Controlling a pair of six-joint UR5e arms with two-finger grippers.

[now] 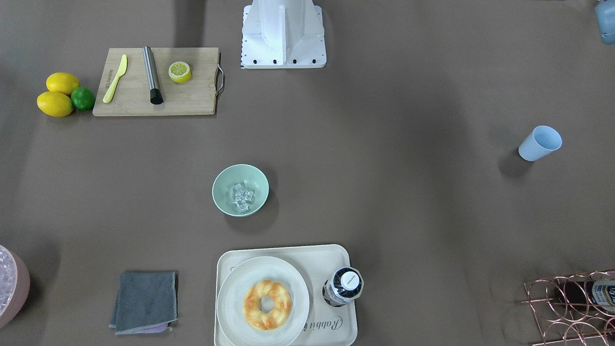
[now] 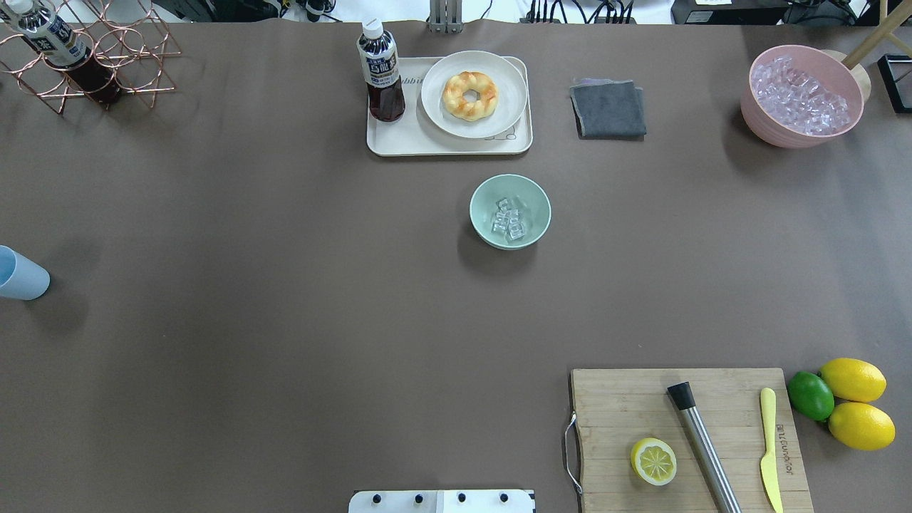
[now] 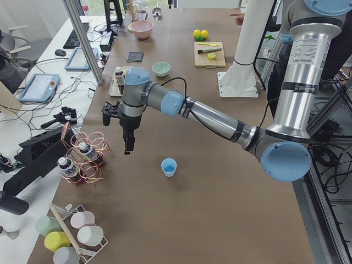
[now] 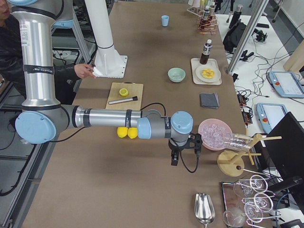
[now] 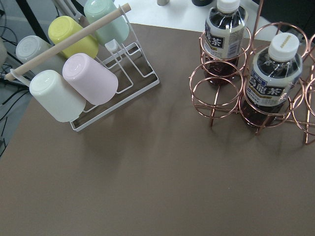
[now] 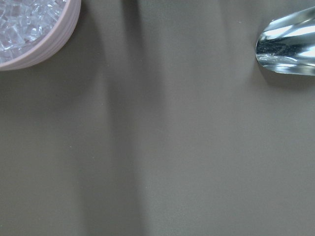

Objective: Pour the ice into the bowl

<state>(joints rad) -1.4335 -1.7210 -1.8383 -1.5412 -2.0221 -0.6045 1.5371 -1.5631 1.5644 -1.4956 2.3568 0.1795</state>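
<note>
The pale mint-green bowl (image 1: pixel 220 192) stands upright near the table's middle and holds a few small clear ice cubes (image 1: pixel 242 197). The bowl (image 2: pixel 484 214) and ice (image 2: pixel 509 218) also show in the overhead view. The light blue cup (image 1: pixel 539 143) stands upright, apart from the bowl. My left gripper (image 3: pixel 128 144) hangs above the table near the copper bottle rack, far from the bowl (image 3: pixel 161 69); it is open. My right gripper (image 4: pixel 174 159) hangs beside the pink bowl, far from the mint bowl (image 4: pixel 176 74); it is open too.
A pink bowl (image 2: pixel 755 121) full of ice stands at the table's far right, with a metal scoop (image 6: pixel 288 49) beyond it. A tray (image 2: pixel 377 142) bears a doughnut plate and a bottle. A grey cloth (image 2: pixel 608 108), cutting board (image 2: pixel 620 406), lemons and cup rack (image 5: pixel 123 93) are around.
</note>
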